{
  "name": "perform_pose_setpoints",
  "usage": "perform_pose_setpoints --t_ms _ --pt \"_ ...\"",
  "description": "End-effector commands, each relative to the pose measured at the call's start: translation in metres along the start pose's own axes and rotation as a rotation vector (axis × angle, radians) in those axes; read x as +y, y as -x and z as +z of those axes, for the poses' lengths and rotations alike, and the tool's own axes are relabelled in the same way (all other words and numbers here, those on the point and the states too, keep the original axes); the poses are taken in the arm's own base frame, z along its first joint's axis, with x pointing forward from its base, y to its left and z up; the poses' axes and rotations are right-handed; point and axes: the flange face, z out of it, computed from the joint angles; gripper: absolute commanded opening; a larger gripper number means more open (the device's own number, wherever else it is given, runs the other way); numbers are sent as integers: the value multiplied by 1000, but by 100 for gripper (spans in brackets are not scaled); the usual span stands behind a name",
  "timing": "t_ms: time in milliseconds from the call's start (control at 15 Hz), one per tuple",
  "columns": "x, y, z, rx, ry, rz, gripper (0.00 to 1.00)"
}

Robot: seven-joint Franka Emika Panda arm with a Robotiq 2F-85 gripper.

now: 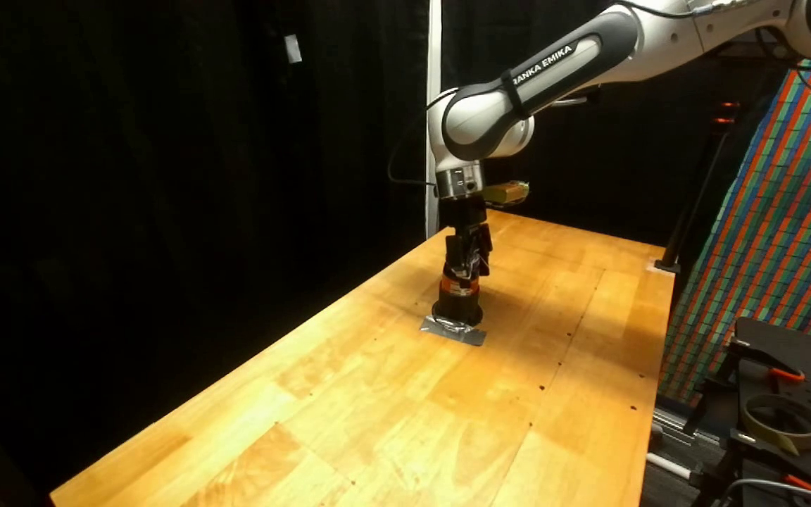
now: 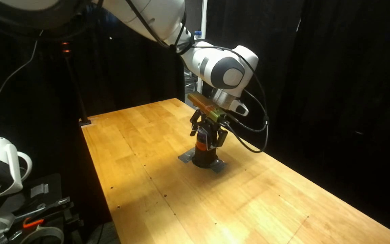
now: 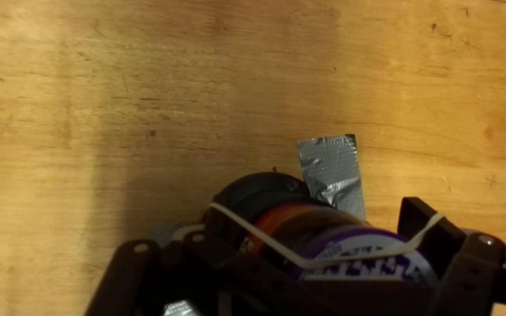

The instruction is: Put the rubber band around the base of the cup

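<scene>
In the wrist view, the black jointed fingers (image 3: 411, 215) are seen spread apart, with the upper part of a dark cylindrical cup (image 3: 305, 221), marked by an orange ring and a purple-and-white label, framed between them. A thin cream-coloured rubber band (image 3: 308, 263) is held stretched across the 2 fingers, and its near strand is seen crossing in front of the label; whether the far strand is passed behind the cup cannot be told. In an exterior view, the cup is seen upright, flanked at its black base by 2 strips of grey tape (image 2: 218, 166), with the fingers set on opposite sides of its upper part. In an exterior view, the cup is shown standing on a long yellow-brown wooden bench (image 1: 405, 422); the band cannot be clearly traced there. The band's picking-up and stretching are judged done, but the base is judged not yet reached. Still to be done, by that reading: the band lowered to the base, slipped off the fingers, and the fingers withdrawn.
</scene>
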Motion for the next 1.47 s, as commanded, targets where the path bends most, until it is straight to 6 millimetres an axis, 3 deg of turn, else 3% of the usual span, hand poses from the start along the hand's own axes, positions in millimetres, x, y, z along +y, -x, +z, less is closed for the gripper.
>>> perform_pose_setpoints --t_ms 0,267,533,600,667,1067,1267,1400 --pt "2 36 -6 83 -1 30 100" --pt "0 66 -7 125 2 25 100" --pt "-6 86 8 129 4 23 100" --pt "-7 87 12 172 21 33 92" --pt "-9 88 14 215 37 37 74" --pt "-10 109 31 502 87 70 27" --pt "-9 130 41 592 95 88 8" --pt "-10 141 46 667 89 94 5"
